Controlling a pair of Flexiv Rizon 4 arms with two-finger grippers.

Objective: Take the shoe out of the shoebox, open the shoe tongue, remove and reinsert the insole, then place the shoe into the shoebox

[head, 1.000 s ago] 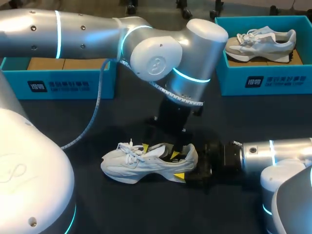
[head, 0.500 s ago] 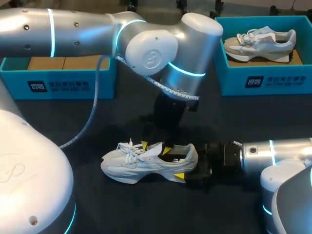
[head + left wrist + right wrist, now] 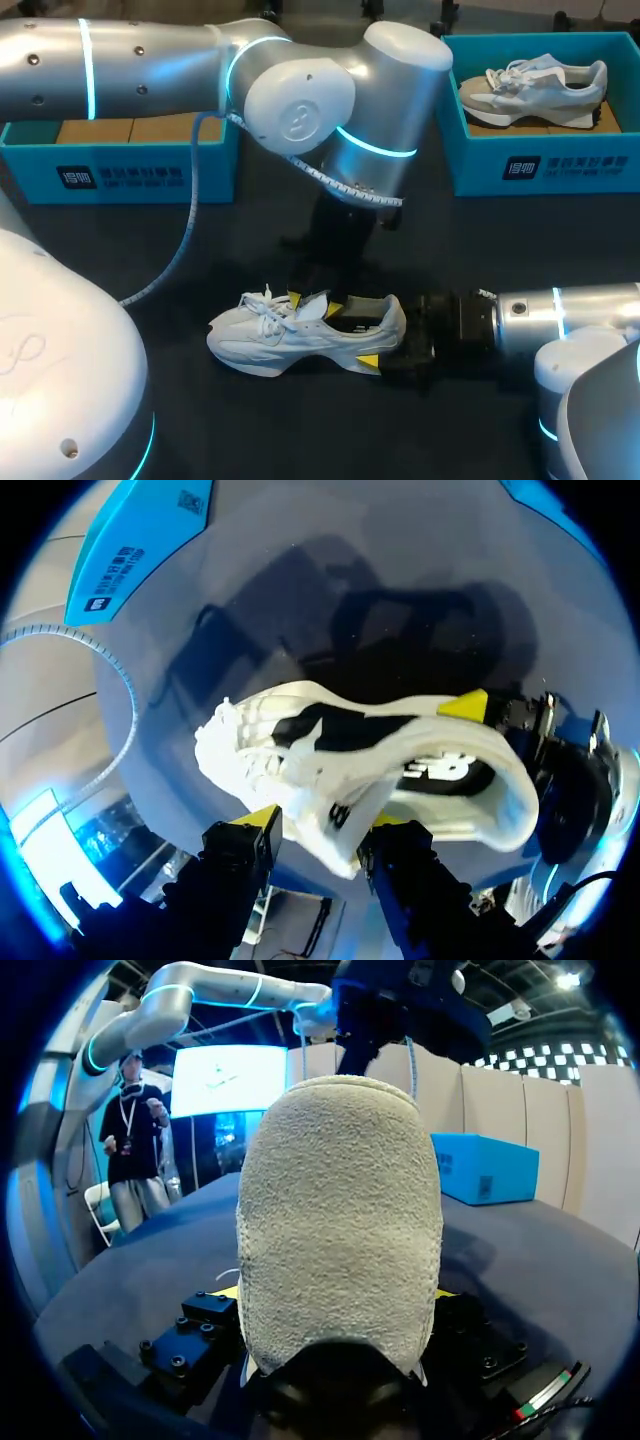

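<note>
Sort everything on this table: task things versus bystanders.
Job: white mesh sneaker; left gripper at its tongue; right gripper at its heel; left blue cardboard shoebox.
Lying about: right blue cardboard shoebox holding a grey-and-white sneaker.

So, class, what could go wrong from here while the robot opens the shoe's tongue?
The left gripper may pinch only the edge of the tongue as it closes, and slip free. The right gripper holds the shoe by the heel alone; a hard pull might tilt or drag it. Loose laces beside the tongue could snag.
</note>
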